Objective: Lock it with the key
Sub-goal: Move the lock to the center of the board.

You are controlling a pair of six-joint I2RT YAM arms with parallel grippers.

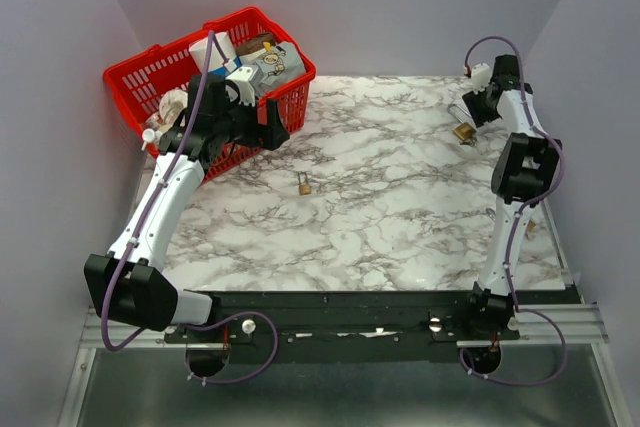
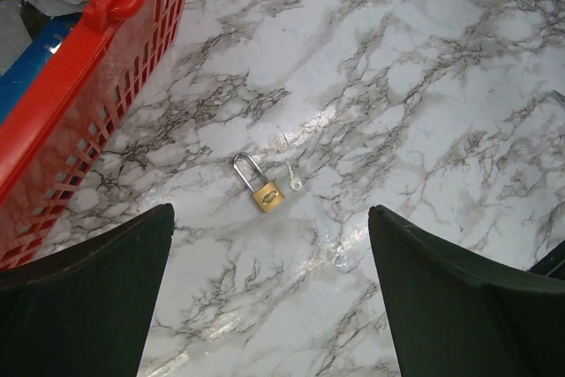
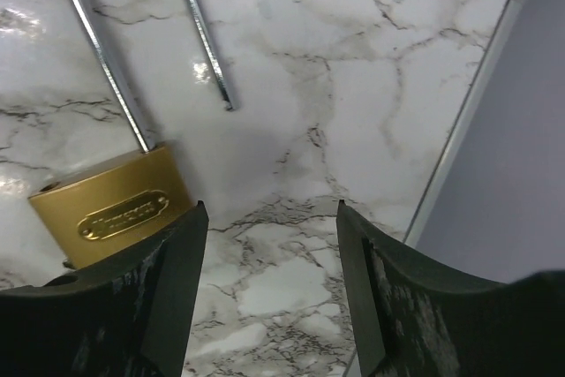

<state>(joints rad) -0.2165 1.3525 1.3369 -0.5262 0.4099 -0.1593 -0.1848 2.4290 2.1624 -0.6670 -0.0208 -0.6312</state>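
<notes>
1. The left claw (image 2: 269,240) hangs over the marble table (image 1: 400,237), its fingers spread wide and holding nothing.
2. Just beyond it, mid-table, a small brass padlock (image 2: 259,184) lies flat with a small key (image 2: 294,177) just beside it.
3. At the far right, the right claw (image 3: 269,245) is spread and empty. A larger padlock (image 3: 115,209) with its shackle open lies beside one finger.
4. At the far left is a full red basket (image 1: 135,77).
5. Pale lilac walls (image 1: 400,7) surround the table.

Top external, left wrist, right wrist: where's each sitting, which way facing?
Top external: high behind the arms, looking down on table; both arms show.
Left wrist: over the table, looking down at small padlock and key; own fingers show.
Right wrist: low, close on large padlock; own fingers show.
Shared: top external and left wrist both see red basket.
</notes>
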